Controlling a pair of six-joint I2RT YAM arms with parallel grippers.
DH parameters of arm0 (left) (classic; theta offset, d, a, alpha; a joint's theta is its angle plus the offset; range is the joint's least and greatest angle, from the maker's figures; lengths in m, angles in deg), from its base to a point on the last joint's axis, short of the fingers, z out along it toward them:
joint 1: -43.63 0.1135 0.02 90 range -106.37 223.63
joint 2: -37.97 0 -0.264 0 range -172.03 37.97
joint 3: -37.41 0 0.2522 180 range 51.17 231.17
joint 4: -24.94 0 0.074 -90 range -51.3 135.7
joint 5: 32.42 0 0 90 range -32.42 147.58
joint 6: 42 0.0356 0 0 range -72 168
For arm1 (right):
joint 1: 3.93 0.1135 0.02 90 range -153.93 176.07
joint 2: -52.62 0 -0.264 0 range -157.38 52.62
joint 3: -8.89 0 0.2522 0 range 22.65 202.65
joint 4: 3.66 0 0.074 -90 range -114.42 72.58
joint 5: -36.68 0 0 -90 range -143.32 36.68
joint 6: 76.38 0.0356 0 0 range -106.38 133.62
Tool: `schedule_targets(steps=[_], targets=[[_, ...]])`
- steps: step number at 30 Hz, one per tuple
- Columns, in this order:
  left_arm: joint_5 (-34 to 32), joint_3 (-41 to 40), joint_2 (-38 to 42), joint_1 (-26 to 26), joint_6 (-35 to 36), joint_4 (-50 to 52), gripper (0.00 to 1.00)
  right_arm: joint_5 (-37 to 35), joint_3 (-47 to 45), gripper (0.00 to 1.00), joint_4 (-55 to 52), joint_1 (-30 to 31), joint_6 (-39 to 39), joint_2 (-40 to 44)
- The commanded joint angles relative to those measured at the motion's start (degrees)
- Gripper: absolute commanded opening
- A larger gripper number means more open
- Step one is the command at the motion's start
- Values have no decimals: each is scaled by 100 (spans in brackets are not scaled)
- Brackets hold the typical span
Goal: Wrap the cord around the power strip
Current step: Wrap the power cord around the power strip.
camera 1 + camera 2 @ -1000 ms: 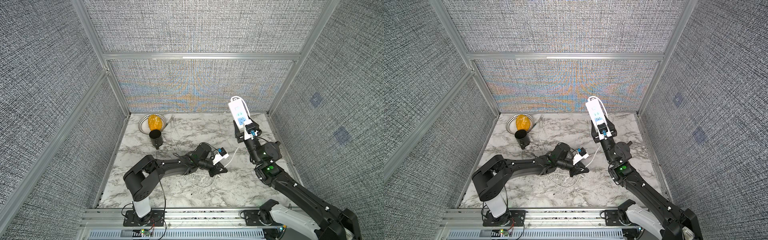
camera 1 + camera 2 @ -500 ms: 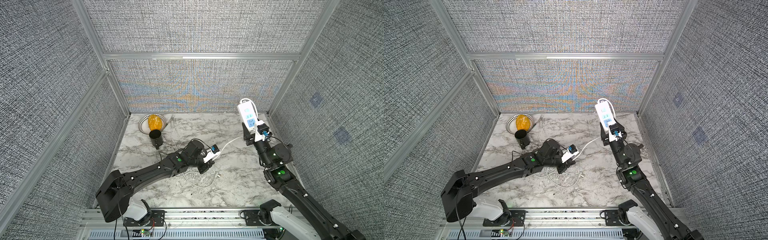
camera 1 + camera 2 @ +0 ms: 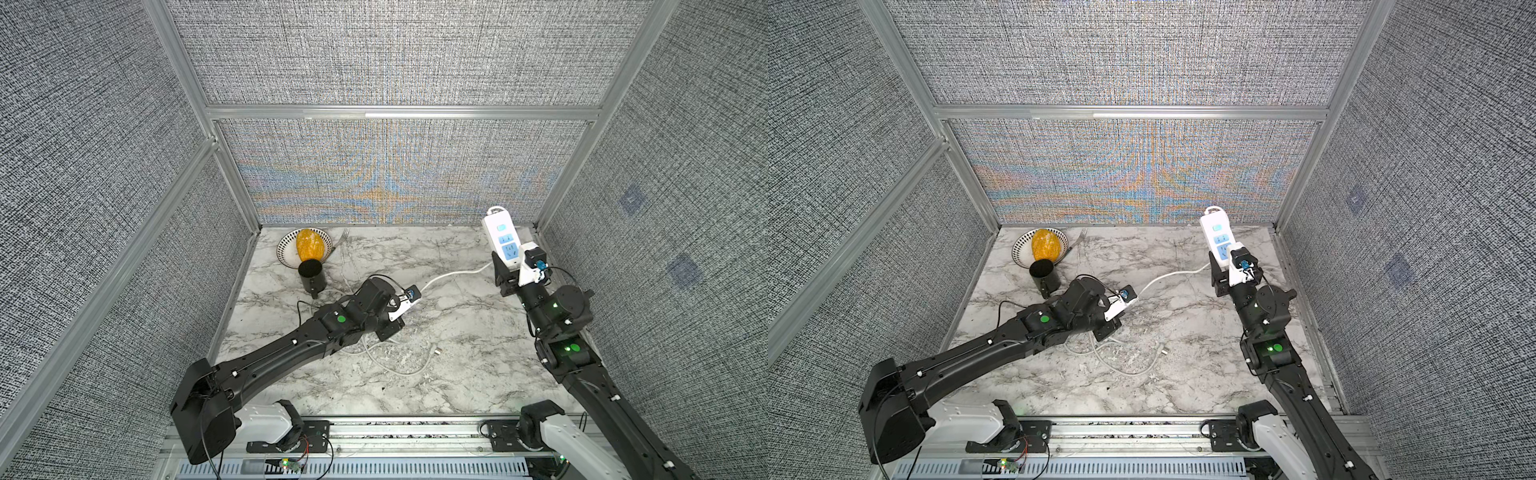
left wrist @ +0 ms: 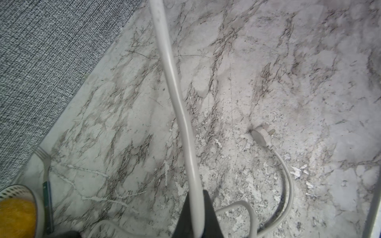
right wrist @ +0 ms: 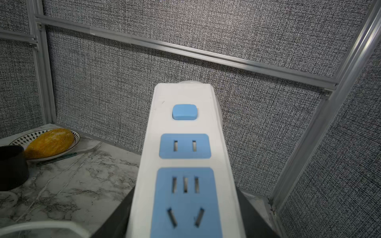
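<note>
Power strip (image 3: 500, 236) shifted rightward, cord (image 4: 179, 103) trailing leftward

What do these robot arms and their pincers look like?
The left arm and right arm are matte black with white base housings, green lights at joints, thin black wires and white wrist cameras with blue connectors. The fingers are black.

White, grey-veined marble surface (image 3: 457, 386); in its far left corner a patterned bowl (image 3: 286, 249), a fork (image 3: 341, 240) just beside it, a black cup (image 3: 311, 279) in front; near the middle, loose loops of cord (image 4: 289, 185) end in a plug (image 4: 260, 137) lying flat.
</note>
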Motion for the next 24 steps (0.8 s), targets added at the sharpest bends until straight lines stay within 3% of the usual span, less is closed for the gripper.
schedule_targets(steps=[1, 5, 11, 15, 24], targets=[[-594, 158, 17, 43, 345, 324, 0, 568, -39, 0, 191, -43, 274, -13], [-779, 505, -87, 239, 554, 642, 0, 895, -20, 0, 155, -69, 394, -90], [-616, 621, 145, 527, 731, 740, 0, 790, -64, 0, -57, -155, 500, -113], [-413, 656, 383, 536, 863, 733, 0, 728, 21, 0, -411, -214, 282, -372], [-849, 1526, 378, 535, 1586, 1109, 0, 1321, 31, 0, -676, -209, -183, -826]])
